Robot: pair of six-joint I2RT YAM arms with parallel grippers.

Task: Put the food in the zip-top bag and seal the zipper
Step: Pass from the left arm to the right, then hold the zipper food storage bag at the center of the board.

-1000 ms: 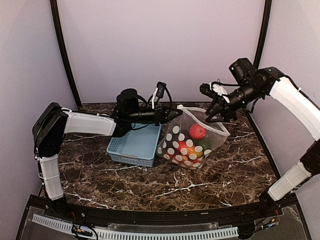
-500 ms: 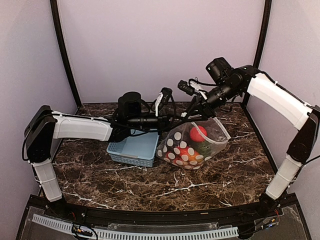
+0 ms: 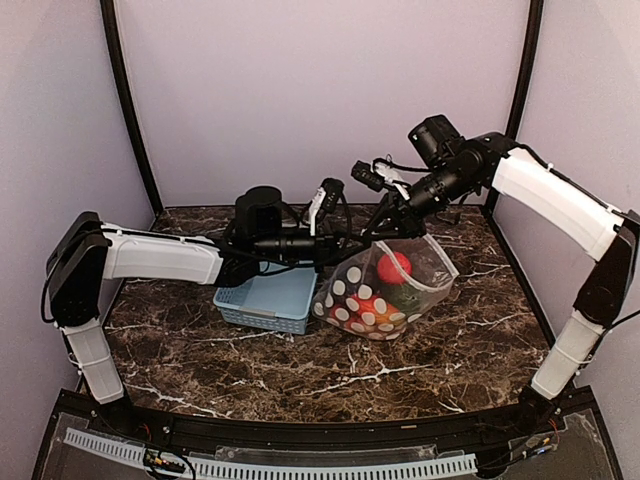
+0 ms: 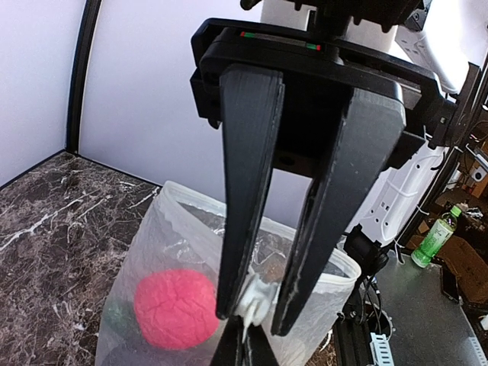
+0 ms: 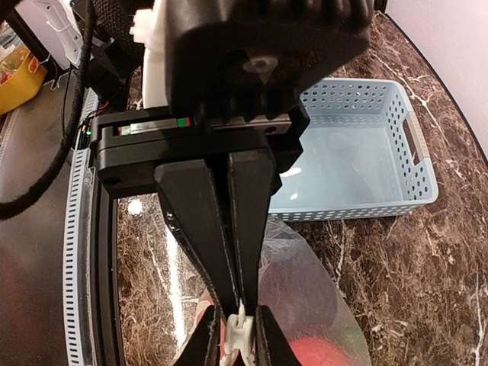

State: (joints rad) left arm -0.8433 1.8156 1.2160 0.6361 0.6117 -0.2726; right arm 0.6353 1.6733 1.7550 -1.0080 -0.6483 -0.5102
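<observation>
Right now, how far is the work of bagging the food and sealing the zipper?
Done: the food sits inside the bag; the basket holds none. In hand: the left gripper pinches the zipper at the mouth; the right gripper is closing on it. To do: the mouth is open, so the zipper must be drawn shut.

Dark marbled table (image 3: pixel 300 370) carries a light-blue basket (image 3: pixel 262 300), zip-top bag (image 3: pixel 375 300) just beside

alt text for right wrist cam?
Left gripper, fingers nearly together, pinches the white zipper slider at the clear zip-top bag's mouth, the right gripper's tips flanking it. Behind, a light-blue basket sits on dark marble table; red food shows below.
</observation>
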